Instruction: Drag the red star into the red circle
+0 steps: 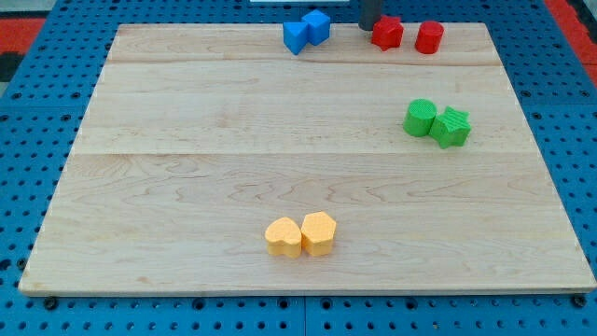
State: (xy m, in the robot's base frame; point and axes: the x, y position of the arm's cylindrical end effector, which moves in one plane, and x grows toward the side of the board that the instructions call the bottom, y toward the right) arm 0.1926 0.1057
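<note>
Touching red star (387, 33) from left, my tip (370, 27), red circle (429, 37) just right

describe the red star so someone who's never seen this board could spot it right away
Start at the wooden board and follow its top edge toward the view's right, where two red blocks sit apart. The red star is the left one, just right of my tip. Its outline is pointed, while the red circle beside it is a smooth round cylinder.
</note>
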